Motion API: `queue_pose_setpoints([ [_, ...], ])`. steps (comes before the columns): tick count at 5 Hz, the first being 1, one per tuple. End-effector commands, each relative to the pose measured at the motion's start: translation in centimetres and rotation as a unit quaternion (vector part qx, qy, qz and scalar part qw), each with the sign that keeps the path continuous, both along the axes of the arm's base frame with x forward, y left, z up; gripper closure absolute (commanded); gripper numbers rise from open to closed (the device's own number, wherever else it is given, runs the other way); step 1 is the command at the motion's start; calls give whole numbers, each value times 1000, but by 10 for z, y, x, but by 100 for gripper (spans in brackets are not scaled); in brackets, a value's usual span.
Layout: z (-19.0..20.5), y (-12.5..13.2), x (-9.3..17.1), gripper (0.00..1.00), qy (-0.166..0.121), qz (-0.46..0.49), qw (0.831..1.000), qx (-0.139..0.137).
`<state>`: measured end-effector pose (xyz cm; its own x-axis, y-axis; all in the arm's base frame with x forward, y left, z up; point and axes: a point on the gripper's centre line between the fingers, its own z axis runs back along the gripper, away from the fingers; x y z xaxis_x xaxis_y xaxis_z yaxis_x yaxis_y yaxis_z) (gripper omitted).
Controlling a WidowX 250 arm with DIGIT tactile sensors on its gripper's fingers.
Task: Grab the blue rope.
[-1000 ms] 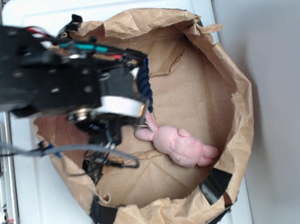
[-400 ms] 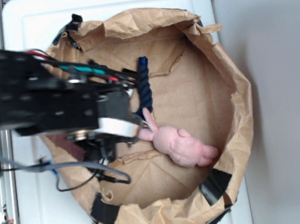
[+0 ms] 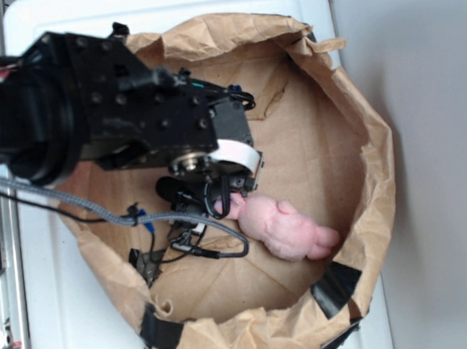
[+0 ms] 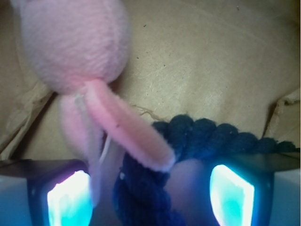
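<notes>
From the wrist view I have the blue rope [image 4: 188, 141] right under the gripper [image 4: 150, 195]: its dark twisted strand runs in from the right edge of that picture, crosses roughly level, then bends down toward the camera between the two lit finger pads [image 4: 233, 190], so its long axis near the bend lies partly across and partly along the gap. The jaws stand apart, one pad on either side of the strand, with nothing clamped that I can see. What worries me is the pink plush rabbit [image 3: 286, 227]: one of its long ears [image 4: 129, 129] lies over the rope just where it bends, so I judge that closing here could catch ear and rope together. In the exterior view the arm and wrist housing [image 3: 133, 126] hide the rope completely, and I can only see the fingers pointing down next to the rabbit's head. Everything sits on the creased floor of a rolled-down brown paper bag [image 3: 351, 125], whose rim is patched with black tape [image 3: 335, 288]; the bag rests on a white surface [image 3: 59, 317]. The floor to the right of the rabbit is bare, while the robot's own grey cable [image 3: 99, 217] loops on the left, over the bag's rim.
</notes>
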<state>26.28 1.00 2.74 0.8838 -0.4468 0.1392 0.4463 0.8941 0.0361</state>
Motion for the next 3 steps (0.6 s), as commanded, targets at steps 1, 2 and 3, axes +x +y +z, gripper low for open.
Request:
queue_pose_setpoints([
  [1, 3, -5, -2, 0, -12, -35, 999, -36],
  [2, 5, -9, -7, 0, -33, -23, 998, -48],
  [3, 5, -19, -13, 0, -50, -8, 997, -62],
])
